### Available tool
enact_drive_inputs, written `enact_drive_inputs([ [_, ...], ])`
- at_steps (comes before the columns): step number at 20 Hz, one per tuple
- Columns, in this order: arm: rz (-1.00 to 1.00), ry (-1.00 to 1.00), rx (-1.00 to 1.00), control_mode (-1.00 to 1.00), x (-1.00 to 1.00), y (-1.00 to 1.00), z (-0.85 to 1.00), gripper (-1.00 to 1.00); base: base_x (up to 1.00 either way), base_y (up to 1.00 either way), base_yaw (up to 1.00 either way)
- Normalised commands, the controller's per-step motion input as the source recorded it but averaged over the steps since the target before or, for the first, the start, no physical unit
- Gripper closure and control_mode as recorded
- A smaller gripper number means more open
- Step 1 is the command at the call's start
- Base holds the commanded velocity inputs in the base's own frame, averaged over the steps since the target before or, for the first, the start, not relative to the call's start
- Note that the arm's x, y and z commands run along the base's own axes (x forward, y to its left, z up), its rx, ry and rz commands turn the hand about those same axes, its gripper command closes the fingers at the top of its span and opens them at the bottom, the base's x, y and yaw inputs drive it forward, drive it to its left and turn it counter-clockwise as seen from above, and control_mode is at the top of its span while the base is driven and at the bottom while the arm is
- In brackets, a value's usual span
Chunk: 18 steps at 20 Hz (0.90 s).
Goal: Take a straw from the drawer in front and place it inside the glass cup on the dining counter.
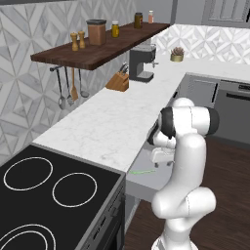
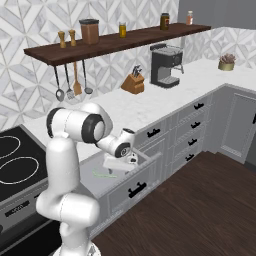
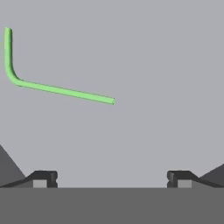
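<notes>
Lying flat on the drawer (image 3: 144, 65) floor, the light-green straw (image 3: 65, 91) is seen at ten o'clock of the wide-open, empty gripper (image 3: 112, 178).

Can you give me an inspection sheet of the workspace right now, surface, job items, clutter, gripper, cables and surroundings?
Surface: white marble worktop beside a black cooktop.
Job's things: drawer pulled open; green straw lying flat on its grey floor, bent end up-left in the hand view.
Clutter: nothing seen in the drawer besides the straw.
Grippers: gripper open, over the drawer floor, empty; straw lies off-centre, apart from the fingertips.
Cables: nothing seen.
Surroundings: knife block, coffee machine, wooden shelf with jars, hanging utensils, potted plant.
</notes>
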Motion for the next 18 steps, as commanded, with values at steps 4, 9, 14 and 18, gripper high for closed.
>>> enact_drive_inputs([
  [4,0.0,0.01,-0.03,-1.0,-0.27,-0.5,0.0,-1.0,0.0,0.0,0.0],
  [9,0.0,0.0,0.0,-1.0,-0.43,-0.65,0.0,-1.0,0.0,0.0,0.0],
  [14,0.0,0.0,0.0,-1.0,-0.55,-0.7,0.0,-1.0,0.0,0.0,0.0],
  [18,0.0,0.0,0.0,-1.0,-0.57,-0.66,0.0,-1.0,0.0,0.0,0.0],
])
